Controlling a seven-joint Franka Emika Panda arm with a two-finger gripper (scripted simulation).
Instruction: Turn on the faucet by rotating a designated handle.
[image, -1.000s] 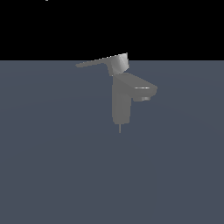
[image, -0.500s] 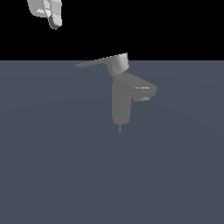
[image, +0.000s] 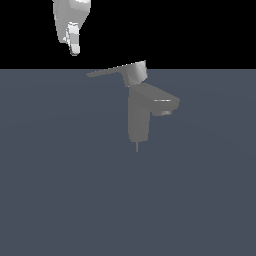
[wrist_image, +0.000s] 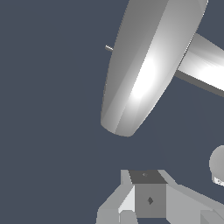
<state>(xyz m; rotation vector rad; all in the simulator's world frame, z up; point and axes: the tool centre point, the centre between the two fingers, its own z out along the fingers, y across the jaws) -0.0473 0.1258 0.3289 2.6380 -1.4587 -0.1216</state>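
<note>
1. Since 0.5 s ago our gripper (image: 74, 49) has come further down into the exterior view from the top edge. A second ago only a tiny sliver of it was in shot. The faucet (image: 140, 112) and handle (image: 117, 71) look unchanged across all three frames.
2. The gripper hangs above and to the exterior view's left of the handle tip, clearly apart from it, with no contact.
3. Jaws: we can't tell. In the exterior view only one finger outline reads clearly. The wrist view shows finger bases (wrist_image: 144, 197) close in but no tips.
4. The faucet stands mid-scene on the flat grey floor (image: 60, 190), with its spout (image: 162, 105) pointing to the exterior view's right. The handle sits on top and runs out from its cap to the exterior view's left, roughly level, tapering to a point.
5. In the wrist view the handle (wrist_image: 144, 65) fills the frame ahead of the fingers, so we judge the approach is lined up on the lever.
6. Progress: nothing turned yet. We judge this is still the approach phase.
7. Left to do: close the remaining gap, get a finger against the lever's side near the tip, and sweep it around the cap axis.
8. Risk: the lever is thin and flat, so a finger set too high may skate over it.
</note>
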